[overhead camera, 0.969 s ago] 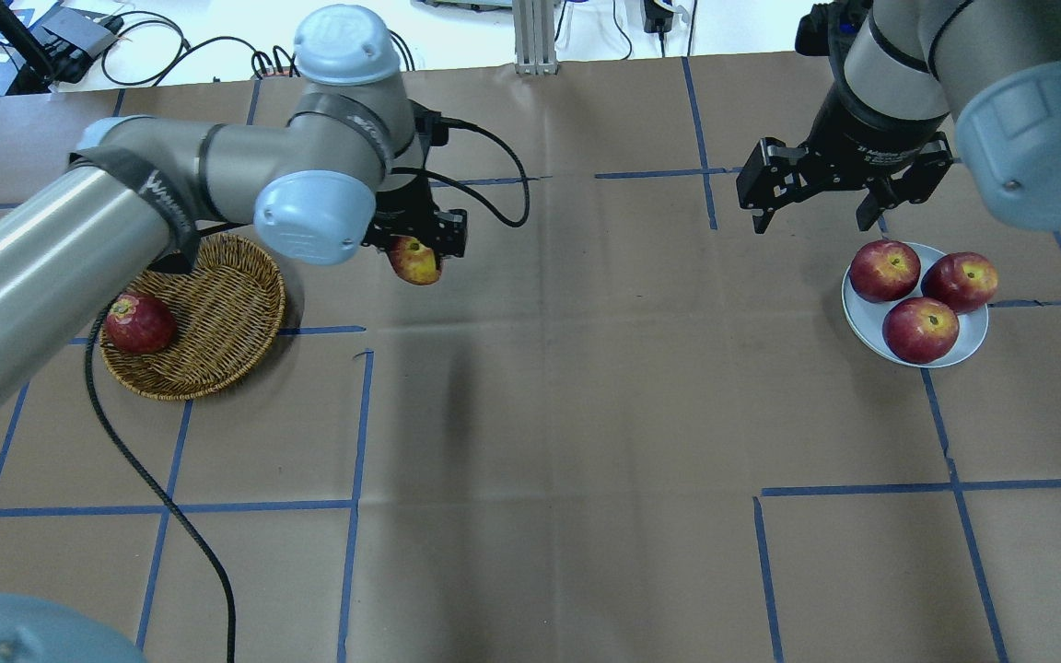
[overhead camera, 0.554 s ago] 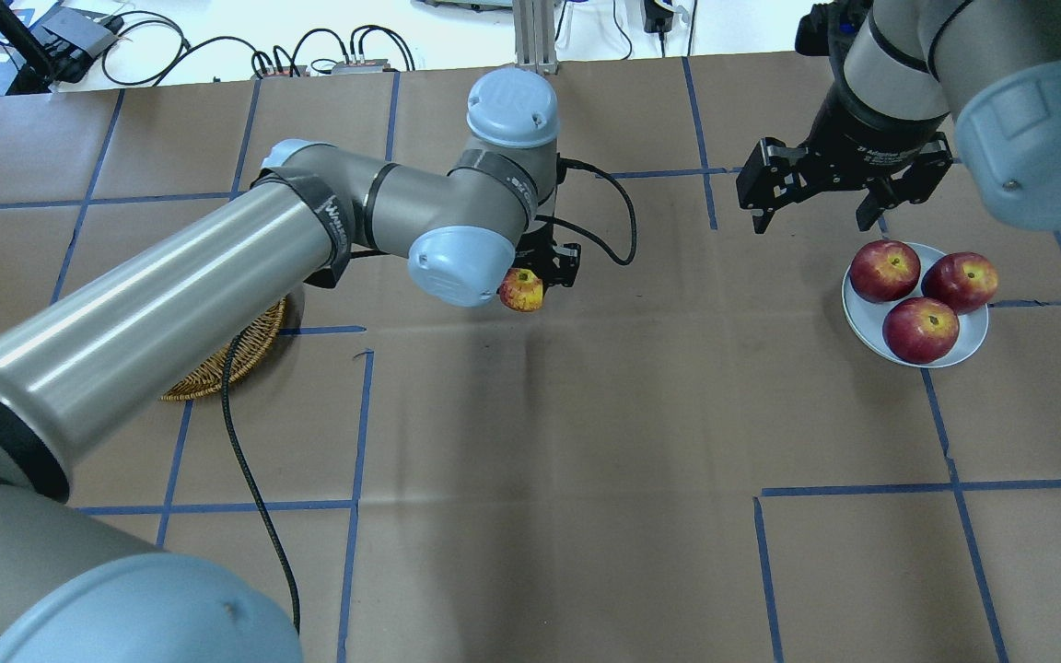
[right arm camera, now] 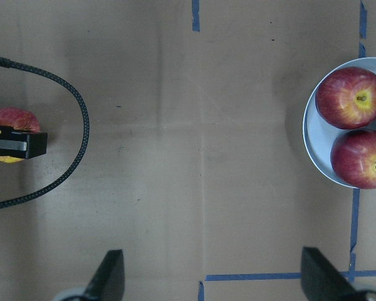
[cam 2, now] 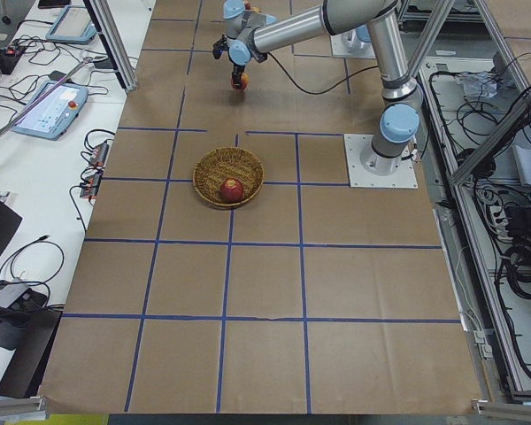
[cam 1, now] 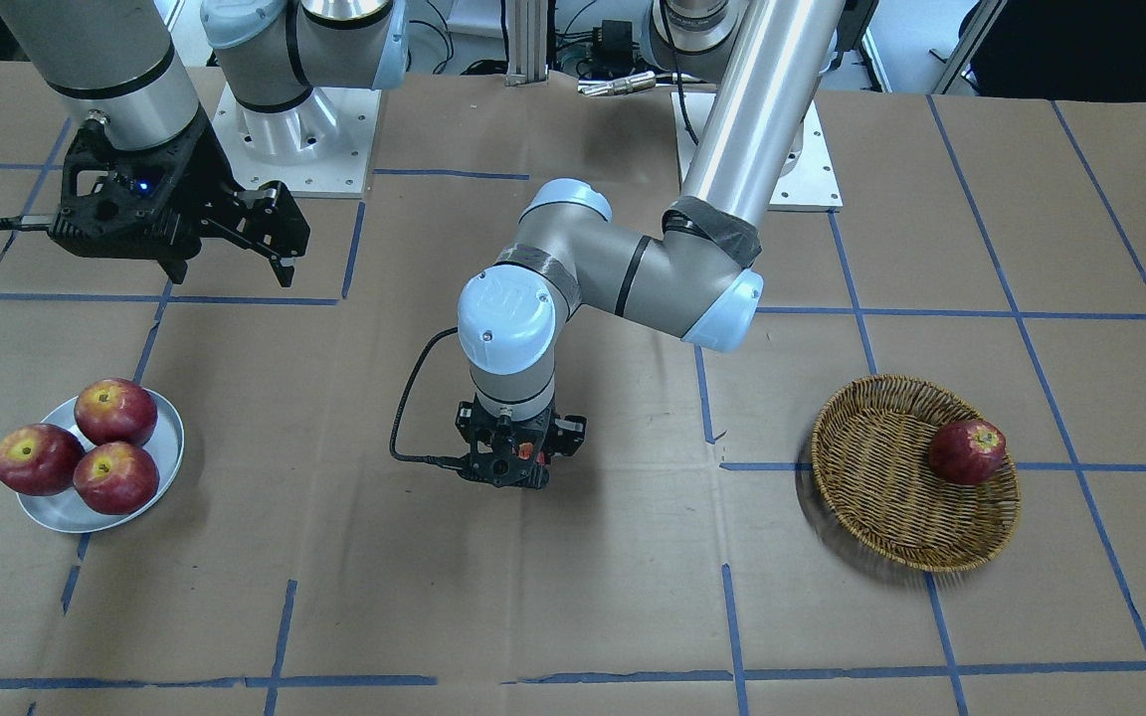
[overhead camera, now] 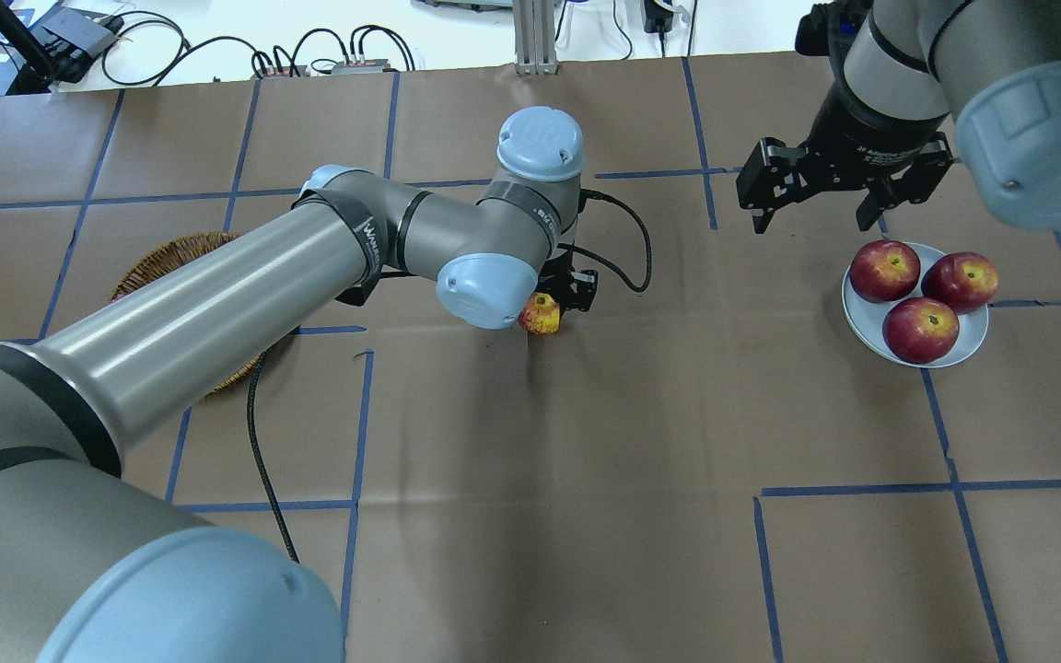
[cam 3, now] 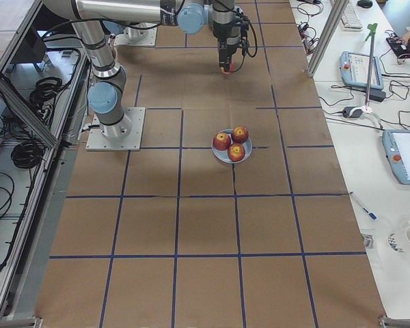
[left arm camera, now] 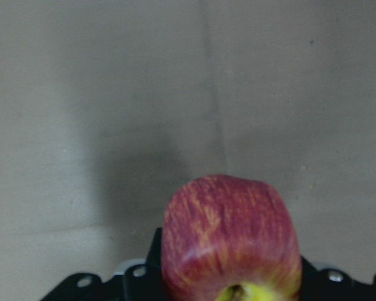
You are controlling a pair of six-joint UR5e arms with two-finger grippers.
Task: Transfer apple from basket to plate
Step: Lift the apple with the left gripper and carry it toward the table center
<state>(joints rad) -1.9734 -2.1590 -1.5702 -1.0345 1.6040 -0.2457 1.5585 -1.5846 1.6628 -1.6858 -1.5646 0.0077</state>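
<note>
My left gripper is shut on the apple, pinkish-red with streaks and a yellow stem patch, just above the paper near the table's middle. The apple fills the bottom of the left wrist view and shows at the left edge of the right wrist view. The wicker basket lies on my left side. The silvery plate sits far to the right. My right gripper hangs open and empty just beyond the plate's far edge.
One dark red apple lies in the basket. Three glossy dark-red apples fill most of the plate. The left gripper's black cable loops over the paper. Blue tape lines cross the brown paper.
My left arm has carried the apple to the right, from beside the basket to the table's middle. My right arm has not moved.
</note>
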